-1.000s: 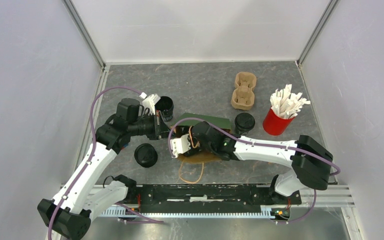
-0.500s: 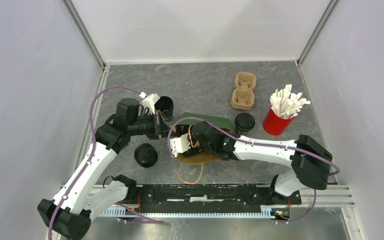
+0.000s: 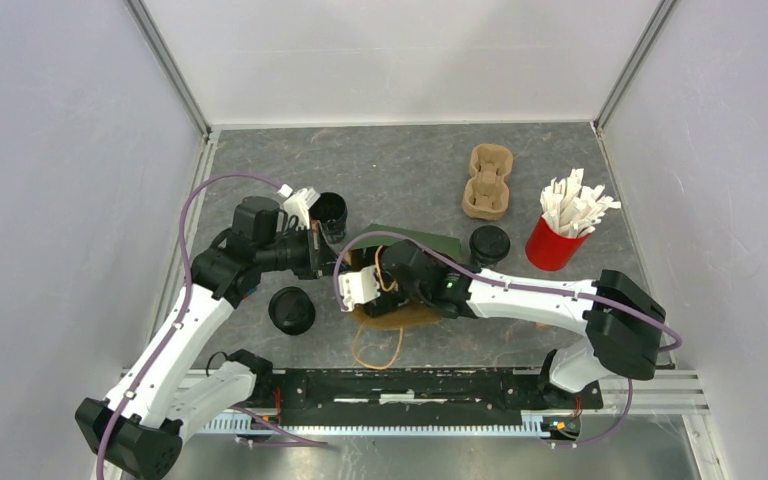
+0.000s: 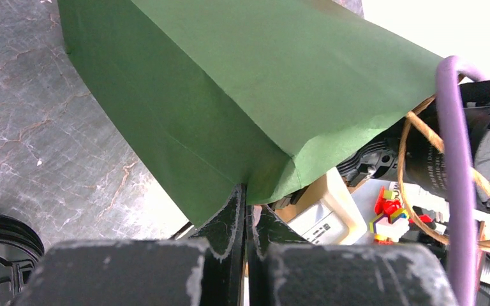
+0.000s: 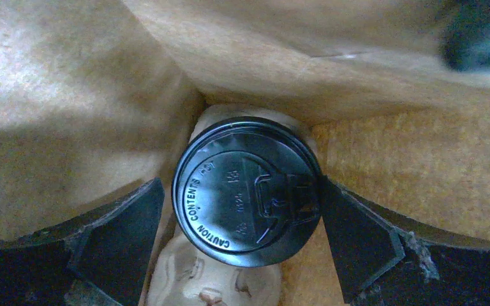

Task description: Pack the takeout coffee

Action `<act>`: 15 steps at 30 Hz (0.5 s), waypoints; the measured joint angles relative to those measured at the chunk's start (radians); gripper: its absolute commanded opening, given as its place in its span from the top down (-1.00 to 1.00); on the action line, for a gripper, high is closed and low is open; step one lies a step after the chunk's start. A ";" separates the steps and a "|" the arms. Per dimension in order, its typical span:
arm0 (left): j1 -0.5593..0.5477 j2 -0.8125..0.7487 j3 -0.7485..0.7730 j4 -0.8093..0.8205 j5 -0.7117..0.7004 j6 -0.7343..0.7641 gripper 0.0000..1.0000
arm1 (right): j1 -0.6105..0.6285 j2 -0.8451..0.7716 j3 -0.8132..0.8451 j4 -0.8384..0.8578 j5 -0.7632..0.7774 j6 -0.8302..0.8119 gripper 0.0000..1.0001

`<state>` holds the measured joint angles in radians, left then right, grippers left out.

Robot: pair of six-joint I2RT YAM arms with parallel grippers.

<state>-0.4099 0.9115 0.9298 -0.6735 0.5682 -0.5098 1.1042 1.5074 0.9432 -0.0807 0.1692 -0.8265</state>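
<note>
The green paper bag [image 3: 410, 243] [image 4: 230, 95] stands mid-table with its brown mouth [image 3: 392, 314] spread open. My left gripper [image 4: 249, 194] [image 3: 332, 262] is shut on the bag's edge. My right gripper [image 5: 242, 190] reaches into the bag, its fingers hidden there in the top view. It is open, jaws wide on either side of a takeout coffee cup [image 5: 249, 191], a black-lidded cup sitting in a pulp carrier [image 5: 210, 280]. The left finger [image 5: 127, 223] stands apart from the lid; the right finger [image 5: 351, 229] is at its rim. Other takeout coffee cups stand outside: [image 3: 291, 310], [image 3: 489, 245], [image 3: 331, 215].
A tan pulp carrier [image 3: 488, 182] lies at the back right. A red cup [image 3: 555, 248] of white packets stands right of the bag. The bag's twine handle [image 3: 381, 346] lies on the table toward the near edge. Grey walls close in both sides.
The right gripper's jaws have spread wider around the cup inside the bag. The left gripper keeps its pinch on the bag edge; neither arm has shifted noticeably.
</note>
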 measured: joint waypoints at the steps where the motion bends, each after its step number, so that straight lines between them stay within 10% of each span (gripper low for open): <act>1: 0.000 0.000 0.000 -0.004 -0.001 0.000 0.95 | 0.000 0.000 0.005 -0.007 -0.002 0.004 -0.96; 15: -0.003 0.000 0.000 -0.033 0.003 0.000 0.95 | -0.001 -0.032 0.048 -0.081 -0.030 0.047 -0.74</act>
<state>-0.4129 0.9112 0.9298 -0.7067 0.5709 -0.5095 1.1030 1.4757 0.9909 -0.1619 0.1394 -0.7792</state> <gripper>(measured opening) 0.032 0.916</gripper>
